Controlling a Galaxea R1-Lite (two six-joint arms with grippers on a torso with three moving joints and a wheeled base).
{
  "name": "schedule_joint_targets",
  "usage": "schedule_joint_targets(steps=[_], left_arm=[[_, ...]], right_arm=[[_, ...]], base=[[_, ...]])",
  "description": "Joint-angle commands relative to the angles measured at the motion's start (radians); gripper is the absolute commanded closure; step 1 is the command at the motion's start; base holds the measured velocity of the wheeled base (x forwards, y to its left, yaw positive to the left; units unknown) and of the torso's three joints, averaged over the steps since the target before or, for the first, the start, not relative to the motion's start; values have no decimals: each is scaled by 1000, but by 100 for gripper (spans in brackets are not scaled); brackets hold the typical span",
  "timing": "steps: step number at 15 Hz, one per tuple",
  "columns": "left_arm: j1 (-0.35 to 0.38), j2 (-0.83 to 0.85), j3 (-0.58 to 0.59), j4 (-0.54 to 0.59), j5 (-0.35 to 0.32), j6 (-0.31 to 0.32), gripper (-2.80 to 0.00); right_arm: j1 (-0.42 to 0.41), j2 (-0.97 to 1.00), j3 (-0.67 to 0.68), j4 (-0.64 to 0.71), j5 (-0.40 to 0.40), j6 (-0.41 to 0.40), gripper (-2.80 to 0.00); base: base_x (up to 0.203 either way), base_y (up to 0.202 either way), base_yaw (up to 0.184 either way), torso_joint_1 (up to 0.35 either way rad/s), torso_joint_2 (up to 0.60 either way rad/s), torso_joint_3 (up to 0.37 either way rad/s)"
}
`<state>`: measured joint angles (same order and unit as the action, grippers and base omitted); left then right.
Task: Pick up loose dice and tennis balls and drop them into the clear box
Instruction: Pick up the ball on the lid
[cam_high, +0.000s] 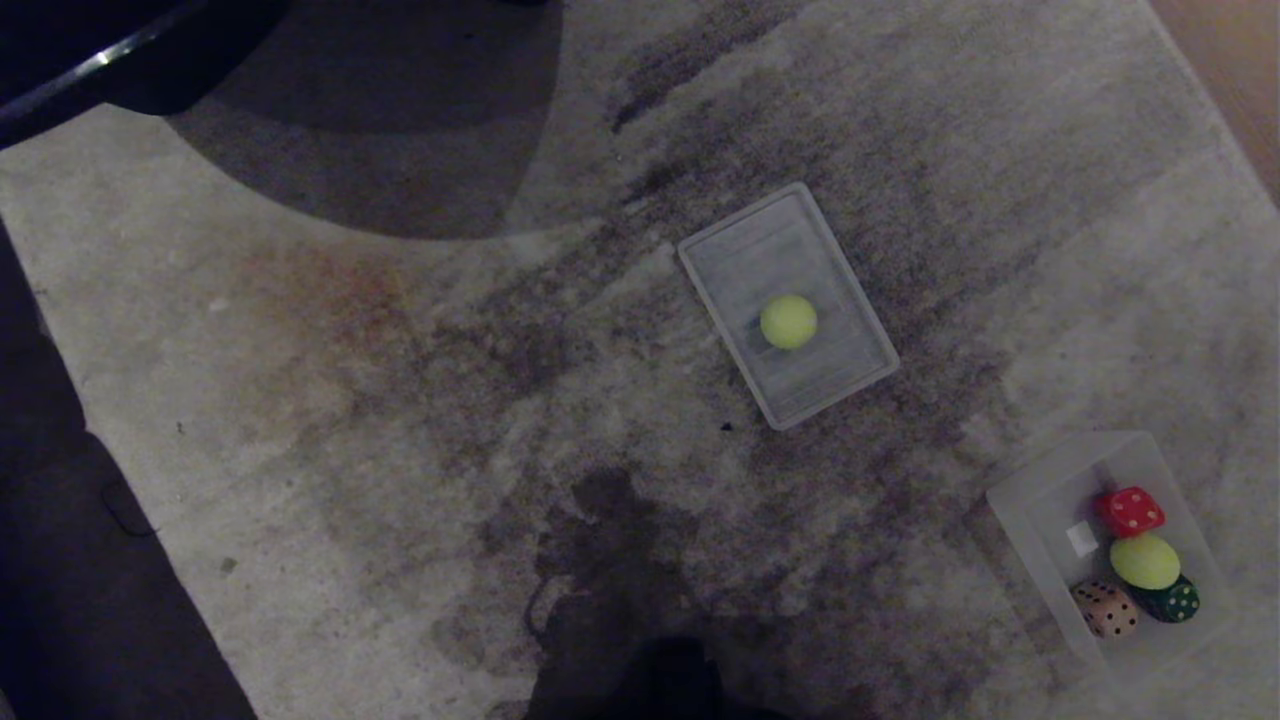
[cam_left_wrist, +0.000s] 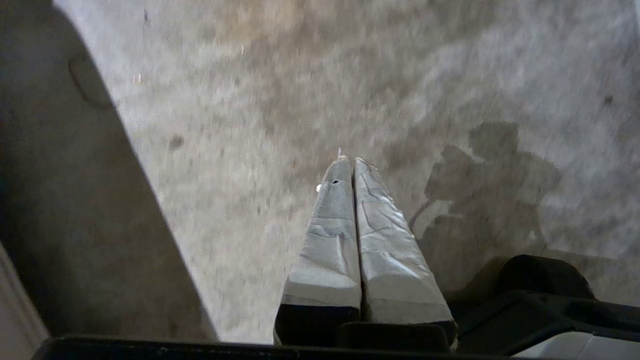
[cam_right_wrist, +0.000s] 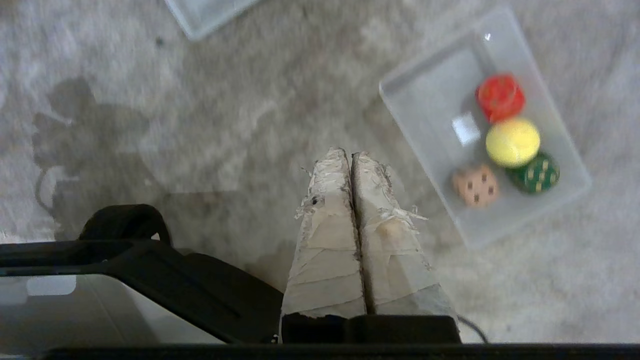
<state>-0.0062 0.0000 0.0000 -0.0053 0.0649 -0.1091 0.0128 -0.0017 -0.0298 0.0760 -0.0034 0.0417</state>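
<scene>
**1 ball left outside the box: arms parked ahead of the last pick**

head view: the clear box (cam_high: 1040, 500) sits on the carpet (cam_high: 400, 450) at the robot's near right. it holds 3 dice, red (cam_high: 1129, 511), peach (cam_high: 1105, 609) and dark green (cam_high: 1170, 600), with 1 tennis ball (cam_high: 1144, 561) among them. a second tennis ball (cam_high: 788, 321) lies on the flat ribbed lid (cam_high: 840, 290), well apart from the box, toward the middle of the carpet. no other loose piece is in view.

left wrist view: the left gripper (cam_left_wrist: 349, 160) hangs above bare carpet, its taped fingers (cam_left_wrist: 330, 235) pressed together on nothing. right wrist view: the right gripper (cam_right_wrist: 347, 152) is likewise closed and empty, near the box wall but not over it.

judgement: the sorting looks nearly complete; the step in hand is the approach to the ball on the lid. the next move calls for bringing an arm over that ball, spreading the fingers wide enough to straddle it, and descending squarely, since a round ball on a smooth panel may roll at a glancing touch.
</scene>
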Motion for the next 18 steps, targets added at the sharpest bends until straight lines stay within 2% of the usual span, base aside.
schedule_joint_targets(steps=[1, 3, 10, 18], left_arm=[[0, 2, 2, 1, 0, 2, 0], [0, 2, 2, 2, -4, 11, 0], [0, 2, 2, 2, -4, 11, 0], [0, 2, 2, 2, -5, 11, 0]], right_arm=[[0, 3, -1, 1, 0, 1, 0], [1, 3, 0, 0, 0, 1, 0], [0, 3, -1, 1, 0, 0, 0], [0, 3, -1, 1, 0, -3, 0]], base=[[189, 0, 1, 2, -2, 2], [154, 0, 1, 5, 2, 2], [0, 0, 0, 0, 0, 0], [3, -8, 144, 2, 2, 4]])
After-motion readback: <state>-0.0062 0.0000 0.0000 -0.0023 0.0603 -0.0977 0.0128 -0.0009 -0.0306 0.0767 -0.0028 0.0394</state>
